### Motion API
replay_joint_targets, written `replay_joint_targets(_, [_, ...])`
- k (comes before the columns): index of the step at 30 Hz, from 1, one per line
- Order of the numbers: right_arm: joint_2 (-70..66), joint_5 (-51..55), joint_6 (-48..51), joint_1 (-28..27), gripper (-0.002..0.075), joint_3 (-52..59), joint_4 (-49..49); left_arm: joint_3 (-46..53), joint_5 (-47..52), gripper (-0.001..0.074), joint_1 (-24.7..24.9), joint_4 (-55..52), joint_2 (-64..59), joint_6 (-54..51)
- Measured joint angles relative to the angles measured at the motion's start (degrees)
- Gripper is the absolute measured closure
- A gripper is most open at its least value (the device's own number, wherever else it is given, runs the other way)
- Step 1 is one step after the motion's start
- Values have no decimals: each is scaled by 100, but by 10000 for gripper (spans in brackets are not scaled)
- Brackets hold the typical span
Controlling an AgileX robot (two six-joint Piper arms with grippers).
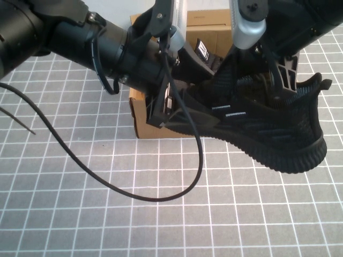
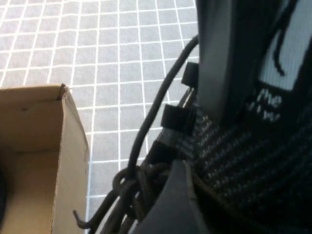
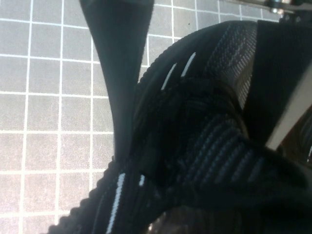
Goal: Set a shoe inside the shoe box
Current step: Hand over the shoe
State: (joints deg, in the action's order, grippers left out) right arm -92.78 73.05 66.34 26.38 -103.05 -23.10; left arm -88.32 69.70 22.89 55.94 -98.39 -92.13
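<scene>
The shoe [image 1: 268,134], a black knit sneaker with white dashes on its side, hangs tilted in the air, toe over the shoe box [image 1: 142,120] and heel out to the right. My left gripper [image 1: 169,110] reaches in from the upper left. Its fingers [image 2: 222,63] straddle the laced front of the shoe [image 2: 243,146] and are closing on it, beside the box's corner wall [image 2: 73,141]. My right gripper [image 1: 278,80] comes down from above and is shut on the shoe's collar. In the right wrist view one finger [image 3: 117,73] lies along the outside of the shoe [image 3: 204,122].
A black tab with white bars [image 1: 202,51] stands up inside the box, behind the held shoe. The box's lid flap [image 1: 209,24] rises at the back. A black cable [image 1: 161,195] loops down over the grey gridded table [image 1: 80,214].
</scene>
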Motion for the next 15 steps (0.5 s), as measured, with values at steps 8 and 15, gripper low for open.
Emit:
replay_joint_targets(8, [0, 0, 0, 0, 731, 0, 12, -4, 0, 333, 0, 92, -32, 0])
replay_joint_targets(15, [0, 39, 0, 0, 731, 0, 1, -4, -55, 499, 0, 112, -32, 0])
